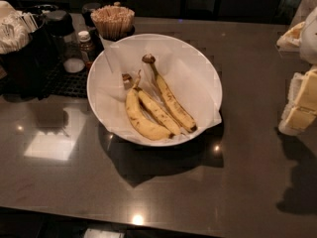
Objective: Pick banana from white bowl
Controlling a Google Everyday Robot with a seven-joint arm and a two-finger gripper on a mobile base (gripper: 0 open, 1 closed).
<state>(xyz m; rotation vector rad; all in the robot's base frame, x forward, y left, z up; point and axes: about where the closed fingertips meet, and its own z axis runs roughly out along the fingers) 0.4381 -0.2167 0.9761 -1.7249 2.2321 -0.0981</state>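
The banana (171, 100) lies in the white bowl (97, 78), on the right of the three. It is long and slim with brown speckles, and its dark stem tip points to the back. Two shorter, plumper bananas (147, 115) joined at one stem lie against its left side. The bowl is lined with crinkled white paper and stands on the dark glossy counter. My gripper (300, 105), cream and white, is at the right edge of the view. It is to the right of the bowl, well apart from it, holds nothing that I can see, and is partly cut off.
A cup of wooden stir sticks (113, 21) and a small brown bottle (86, 44) stand just behind the bowl's left rim. A black organizer with white packets (20, 41) sits on a black mat at the far left. The counter's front edge runs along the bottom.
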